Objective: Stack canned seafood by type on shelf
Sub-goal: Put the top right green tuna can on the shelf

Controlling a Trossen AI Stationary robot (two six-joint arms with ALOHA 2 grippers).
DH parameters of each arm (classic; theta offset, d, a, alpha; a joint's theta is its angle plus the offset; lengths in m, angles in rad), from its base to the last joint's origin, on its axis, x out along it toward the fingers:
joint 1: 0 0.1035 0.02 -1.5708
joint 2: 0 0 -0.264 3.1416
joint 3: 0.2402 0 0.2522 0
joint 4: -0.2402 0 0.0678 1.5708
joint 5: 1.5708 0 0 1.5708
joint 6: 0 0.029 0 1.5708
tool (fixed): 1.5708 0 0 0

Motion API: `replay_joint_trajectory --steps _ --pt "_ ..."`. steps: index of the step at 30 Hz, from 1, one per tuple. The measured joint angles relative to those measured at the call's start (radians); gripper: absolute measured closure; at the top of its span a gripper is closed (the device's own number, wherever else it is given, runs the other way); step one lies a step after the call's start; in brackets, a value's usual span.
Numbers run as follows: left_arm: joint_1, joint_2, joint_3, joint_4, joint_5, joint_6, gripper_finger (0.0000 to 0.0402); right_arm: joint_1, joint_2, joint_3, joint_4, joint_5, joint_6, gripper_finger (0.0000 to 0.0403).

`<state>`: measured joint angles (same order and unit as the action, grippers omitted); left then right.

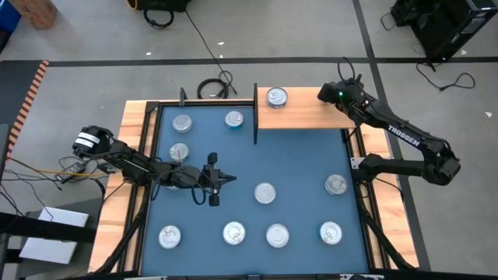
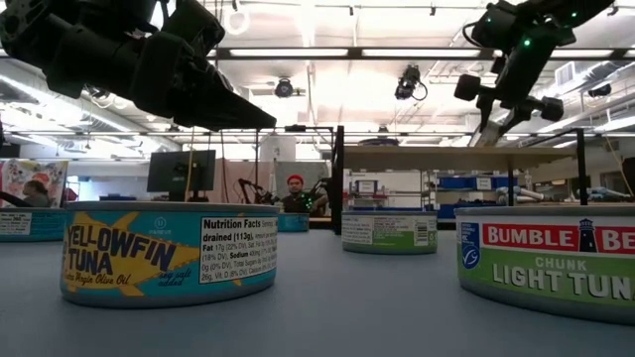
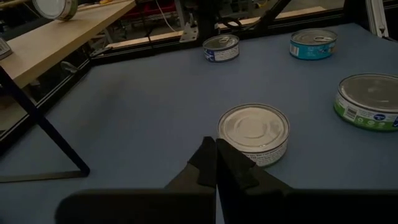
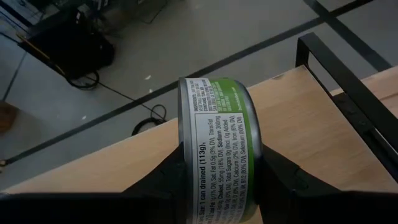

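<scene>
The shelf (image 1: 311, 118) is a light wooden board on black posts at the mat's far right. One tin (image 1: 277, 97) stands flat on its left end. My right gripper (image 1: 330, 95) hangs over the board's right part, shut on a green-labelled tin (image 4: 217, 143). Several more tins rest flat on the blue mat (image 1: 299, 159), among them one at mid-mat (image 1: 265, 193). My left gripper (image 1: 230, 180) is shut and hovers above the mat just left of that tin (image 3: 254, 130), touching nothing. My right gripper pinches the green-labelled tin between its two fingers (image 4: 165, 180), one on each flat face, so the label wall (image 4: 214, 162) faces the wrist. The fingers slant down from the table's right side. The tin stands on edge, above the shelf board (image 4: 311, 130).
The shelf's black posts (image 1: 256, 113) and rail (image 4: 348, 74) stand by the board's edges. Wooden strips (image 1: 132, 155) frame the mat. Cables lie on the floor beyond the far edge (image 1: 214, 85). Open mat lies between the shelf and the near row of tins.
</scene>
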<state>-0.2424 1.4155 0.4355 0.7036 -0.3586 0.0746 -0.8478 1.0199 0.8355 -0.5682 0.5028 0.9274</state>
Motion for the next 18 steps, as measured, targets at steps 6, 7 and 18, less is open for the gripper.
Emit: replay_joint_trajectory --steps 6,7,18 --pt "0.0 0.0 0.0 0.0 0.0 0.0 0.0398 0.0 -0.029 -0.004 -0.012 -0.015 0.013 0.021" --pt "0.0 0.0 0.0 0.0 0.0 0.0 0.0398 0.0 -0.034 -0.004 -0.01 -0.014 0.013 0.0193" --pt "0.0 0.0 0.0 0.0 0.0 0.0 0.0398 -0.027 -0.059 -0.004 -0.019 -0.009 -0.028 0.0168"
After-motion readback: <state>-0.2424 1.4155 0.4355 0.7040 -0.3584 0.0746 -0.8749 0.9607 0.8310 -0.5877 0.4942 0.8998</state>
